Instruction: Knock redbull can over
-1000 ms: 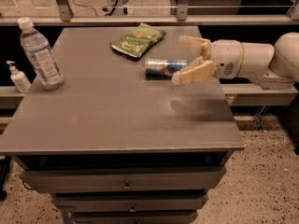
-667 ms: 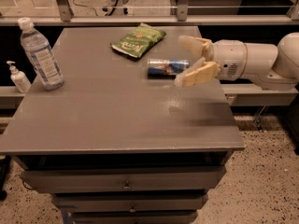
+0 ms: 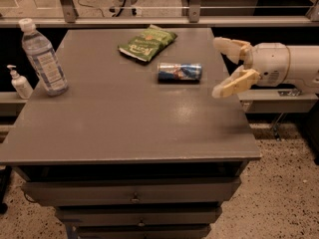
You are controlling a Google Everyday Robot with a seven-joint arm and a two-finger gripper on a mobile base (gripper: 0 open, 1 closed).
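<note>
The redbull can (image 3: 180, 72), blue and silver, lies on its side on the grey table (image 3: 124, 118), just below the green snack bag. My gripper (image 3: 221, 66) hovers at the table's right edge, to the right of the can and apart from it. Its two cream fingers (image 3: 233, 84) are spread wide, with nothing between them. The white arm reaches in from the right.
A green snack bag (image 3: 147, 43) lies at the back middle of the table. A clear water bottle (image 3: 43, 58) with a white cap stands at the left edge. A small pump bottle (image 3: 19, 82) stands off the table on the left. Drawers sit below the tabletop.
My gripper has pulled back to the right, away from the can, out to the table's right edge. The can still lies on its side.
</note>
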